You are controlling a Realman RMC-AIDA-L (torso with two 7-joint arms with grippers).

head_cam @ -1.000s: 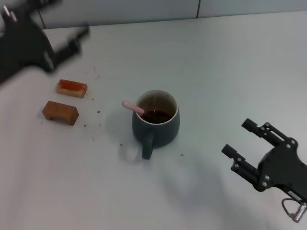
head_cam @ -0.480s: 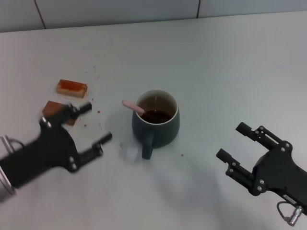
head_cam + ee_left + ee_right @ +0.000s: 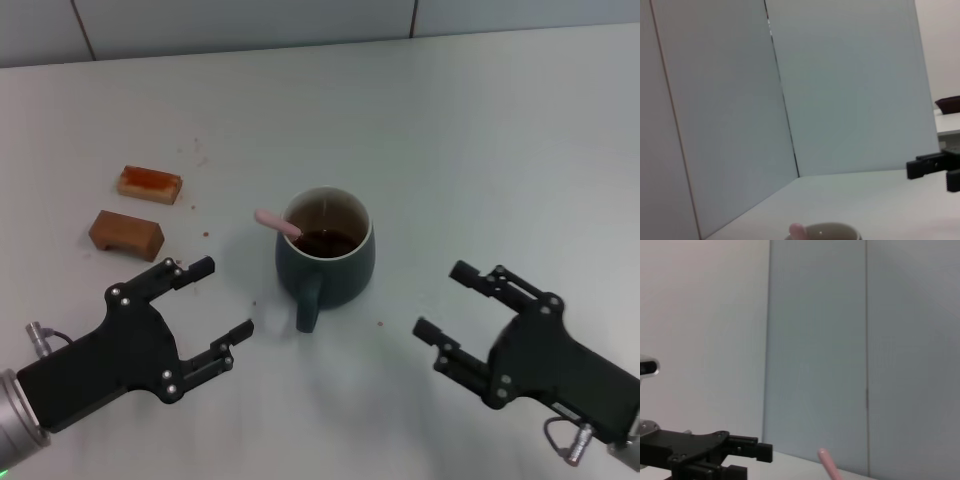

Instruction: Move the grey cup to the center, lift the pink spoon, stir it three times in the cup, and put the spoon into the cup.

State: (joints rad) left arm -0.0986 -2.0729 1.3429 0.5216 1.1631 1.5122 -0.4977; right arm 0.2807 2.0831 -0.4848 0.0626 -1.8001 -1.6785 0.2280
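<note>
White table [image 3: 480, 150], small reddish crumbs scattered left of centre; pale panelled wall seen behind. Nearest, left claw [image 3: 208, 306] is held low at front-left, fingers spread wide, nothing gripped. Right claw [image 3: 452, 303] is held low at front-right, fingers likewise spread, nothing touched. Between them, a bit farther, grey cup [image 3: 326, 258] is seen upright mid-table, handle toward the robot, dark liquid inside. Pink spoon [image 3: 277, 222] is seen inside the cup, handle leaning over the left rim. Two brown blocks [image 3: 126, 233] lie farther left.
</note>
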